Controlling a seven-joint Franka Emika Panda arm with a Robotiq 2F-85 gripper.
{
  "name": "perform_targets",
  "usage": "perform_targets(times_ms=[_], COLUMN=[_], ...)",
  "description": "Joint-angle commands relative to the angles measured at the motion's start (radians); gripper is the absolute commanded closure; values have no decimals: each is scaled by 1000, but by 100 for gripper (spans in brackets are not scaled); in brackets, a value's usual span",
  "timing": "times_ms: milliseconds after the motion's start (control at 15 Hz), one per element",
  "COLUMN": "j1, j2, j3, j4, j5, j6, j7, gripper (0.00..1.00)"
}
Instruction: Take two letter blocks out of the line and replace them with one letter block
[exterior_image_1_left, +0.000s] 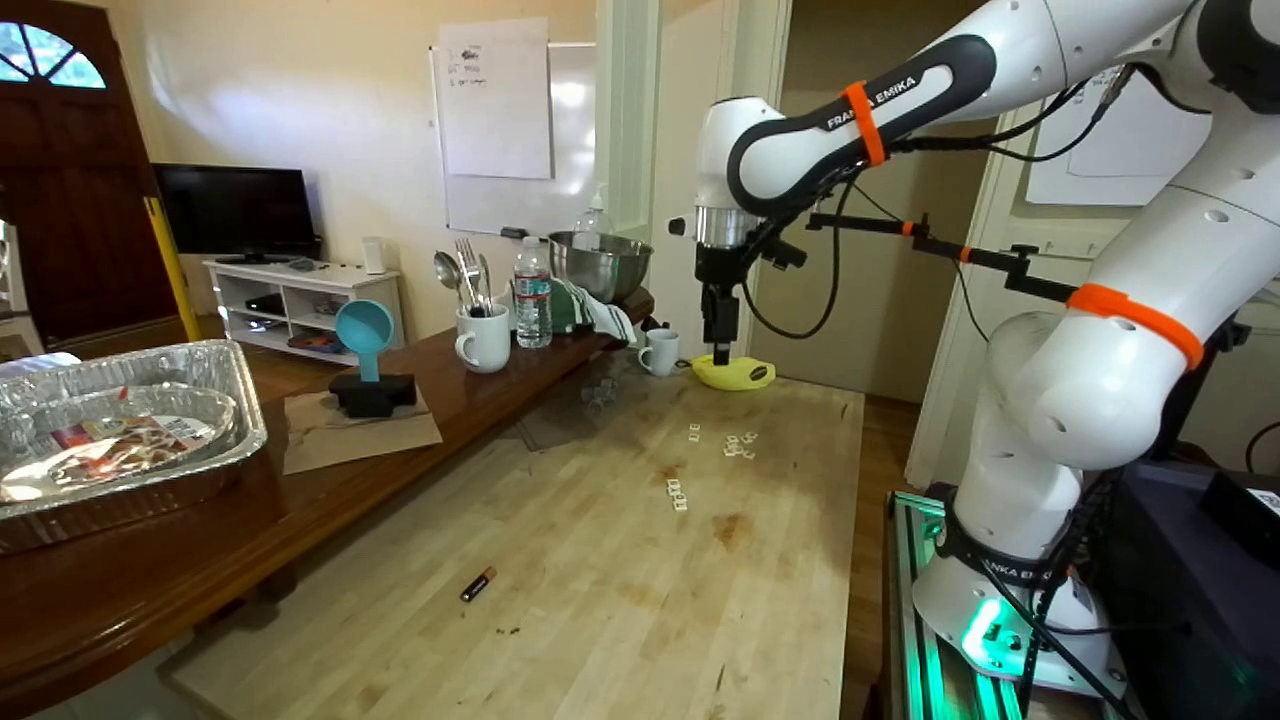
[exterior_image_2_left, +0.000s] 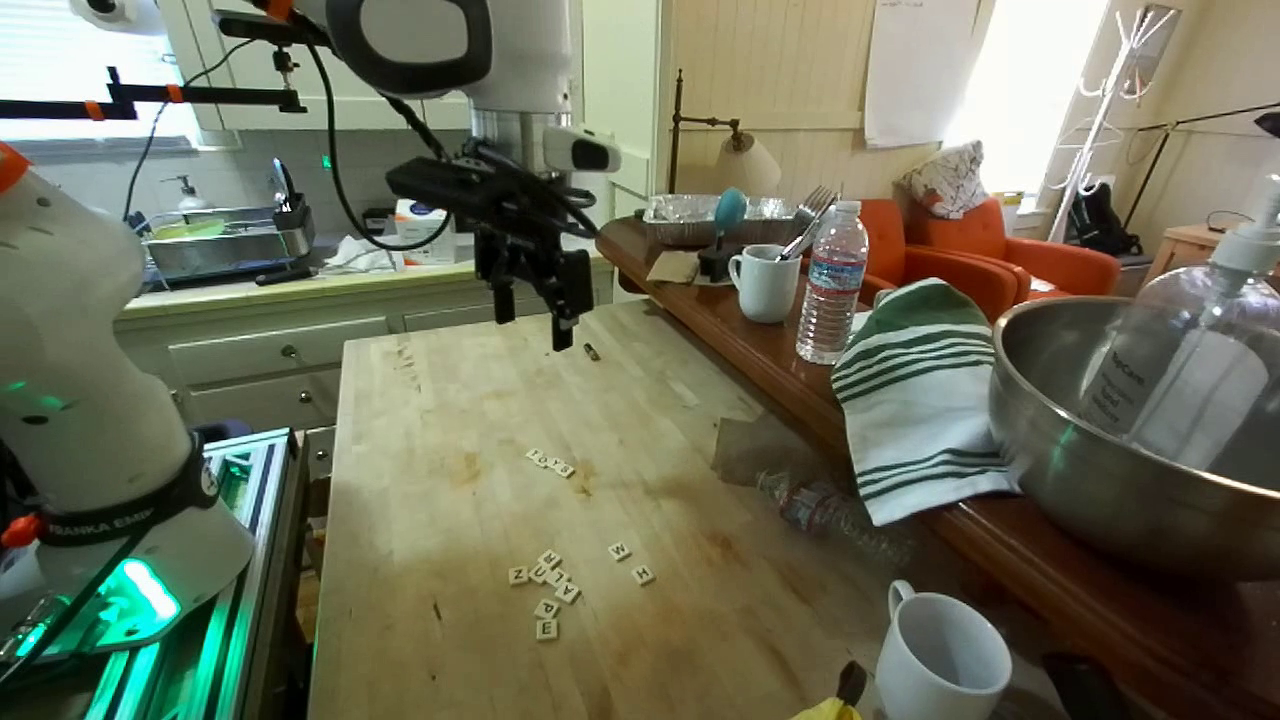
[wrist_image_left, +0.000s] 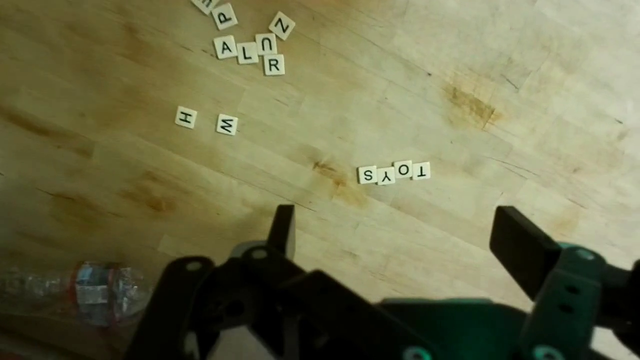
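Note:
The line is a short row of pale letter blocks (wrist_image_left: 385, 176) on the wooden table, reading T, O, Y, S and upside down in the wrist view; the O sits slightly out of step with its neighbours. In both exterior views the row (exterior_image_1_left: 677, 495) (exterior_image_2_left: 550, 463) looks tiny. Loose letter blocks (wrist_image_left: 247, 53) lie in a cluster, among them A, L, U, R, P and Z; one at the top edge is cut off. Apart from these are the H block (wrist_image_left: 186, 117) and the W block (wrist_image_left: 227, 124). My gripper (wrist_image_left: 394, 220) hangs high above the table, open, nothing between its fingers.
A battery (exterior_image_1_left: 478, 584) lies on the table. At one end stand a white mug (exterior_image_1_left: 660, 352) and a yellow object (exterior_image_1_left: 735, 374). A clear bottle (wrist_image_left: 95, 292) lies near the raised wooden counter (exterior_image_2_left: 700, 320), which bears a mug of cutlery, an upright bottle and a steel bowl (exterior_image_2_left: 1020, 430).

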Motion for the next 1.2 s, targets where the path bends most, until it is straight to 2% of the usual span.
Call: perform_targets(times_ms=[0, 267, 333, 800, 1133], j1=[30, 55, 26, 22, 13], j2=[-5, 56, 23, 56, 169], j3=[-18, -19, 3, 7, 6], j4=[-113, -165, -146, -140, -167], j5=[56, 106, 79, 72, 82], j6=[149, 254, 207, 218, 366], j7=[-101, -187, -142, -139, -103], gripper=[0, 0, 0, 0, 0])
